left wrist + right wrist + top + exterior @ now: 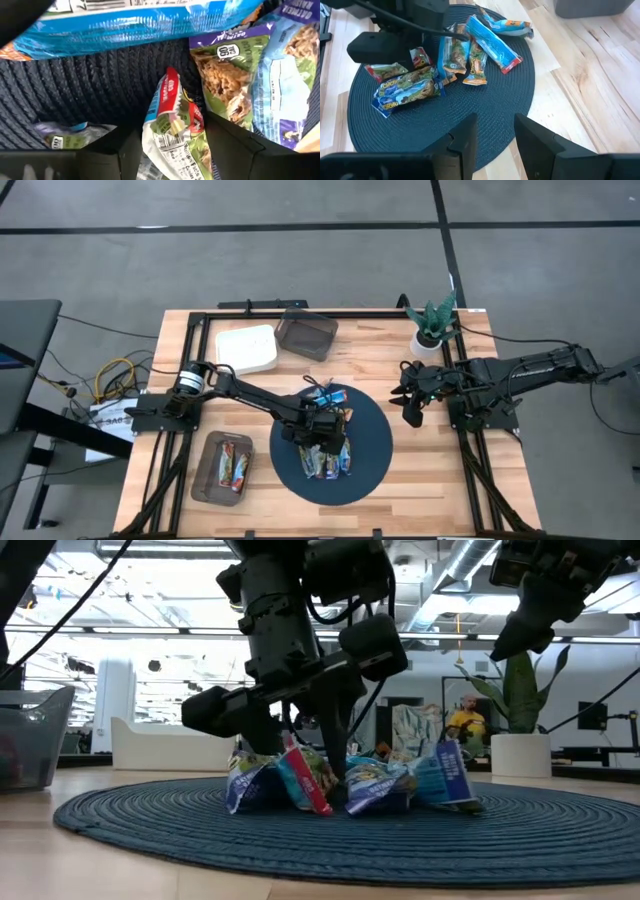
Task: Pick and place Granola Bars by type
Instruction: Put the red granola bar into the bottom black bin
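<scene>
Where the high view looks down, the left gripper point(322, 425) stands over a heap of granola bars point(325, 458) on a round blue mat point(372, 442) at mid-table; the right gripper point(410, 402) waits off the mat's edge, near a potted plant point(432, 323). Also listed: a bin point(222, 467) beside the mat with bars already in it, a white tray point(247, 348) and an empty dark bin point(306, 334) at the far side. Low view: the left gripper reaches down into the pile, its fingers point(336, 745) among the wrappers; the bars lean on one another, several propped up off the mat. Left wrist view: the jaws stand open with a red-and-green bar point(172, 125) tilted between them, not yet clamped; a purple bar point(222, 75) lies just beside one finger and a long blue bar point(150, 22) crosses ahead. Judgement: close only when the red-and-green bar is centred, so the purple neighbour is not pinched too, then lift straight up before moving sideways. Right wrist view: the right jaws are partly open and hold nothing; bare mat and bare wood lie on this side of the pile. Room to move, by judgement: a lifted bar's path to the filled bin looks open, the mat rim is low, the bin wall needs clearing.
</scene>
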{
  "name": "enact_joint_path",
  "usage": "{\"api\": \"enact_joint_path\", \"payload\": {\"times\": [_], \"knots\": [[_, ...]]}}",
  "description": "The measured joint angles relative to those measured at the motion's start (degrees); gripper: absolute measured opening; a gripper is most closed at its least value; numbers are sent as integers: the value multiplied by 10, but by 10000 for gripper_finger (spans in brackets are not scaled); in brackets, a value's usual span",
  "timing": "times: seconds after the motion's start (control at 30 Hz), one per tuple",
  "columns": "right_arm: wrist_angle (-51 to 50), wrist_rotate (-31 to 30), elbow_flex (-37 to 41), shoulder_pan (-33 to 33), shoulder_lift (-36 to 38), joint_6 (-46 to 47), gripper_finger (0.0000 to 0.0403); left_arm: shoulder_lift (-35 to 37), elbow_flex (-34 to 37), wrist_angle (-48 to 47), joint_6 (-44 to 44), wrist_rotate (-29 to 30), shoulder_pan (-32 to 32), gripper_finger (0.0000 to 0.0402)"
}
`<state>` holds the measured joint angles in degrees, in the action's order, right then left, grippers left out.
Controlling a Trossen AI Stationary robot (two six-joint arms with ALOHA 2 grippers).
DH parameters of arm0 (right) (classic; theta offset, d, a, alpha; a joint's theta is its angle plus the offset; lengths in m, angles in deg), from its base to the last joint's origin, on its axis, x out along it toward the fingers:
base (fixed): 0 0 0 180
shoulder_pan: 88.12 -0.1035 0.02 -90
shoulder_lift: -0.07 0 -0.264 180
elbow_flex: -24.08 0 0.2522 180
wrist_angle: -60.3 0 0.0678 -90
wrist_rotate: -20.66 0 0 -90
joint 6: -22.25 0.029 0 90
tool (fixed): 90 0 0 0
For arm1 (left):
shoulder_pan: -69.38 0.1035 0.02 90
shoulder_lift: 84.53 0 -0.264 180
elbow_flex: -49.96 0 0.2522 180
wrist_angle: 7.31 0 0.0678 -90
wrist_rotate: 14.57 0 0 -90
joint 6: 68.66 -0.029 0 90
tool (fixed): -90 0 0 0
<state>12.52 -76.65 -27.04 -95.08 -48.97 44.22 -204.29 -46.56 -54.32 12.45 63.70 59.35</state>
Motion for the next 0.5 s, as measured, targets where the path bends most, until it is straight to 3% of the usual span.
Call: {"api": "enact_joint_path", "payload": {"times": [0.23, 0.5], "knots": [[-2, 0, 0, 0, 0, 0, 123, -1, -8, -18, 0, 2, 0, 185], [-2, 0, 0, 0, 0, 0, 123, -2, -8, -17, 2, -6, 0, 108]]}}
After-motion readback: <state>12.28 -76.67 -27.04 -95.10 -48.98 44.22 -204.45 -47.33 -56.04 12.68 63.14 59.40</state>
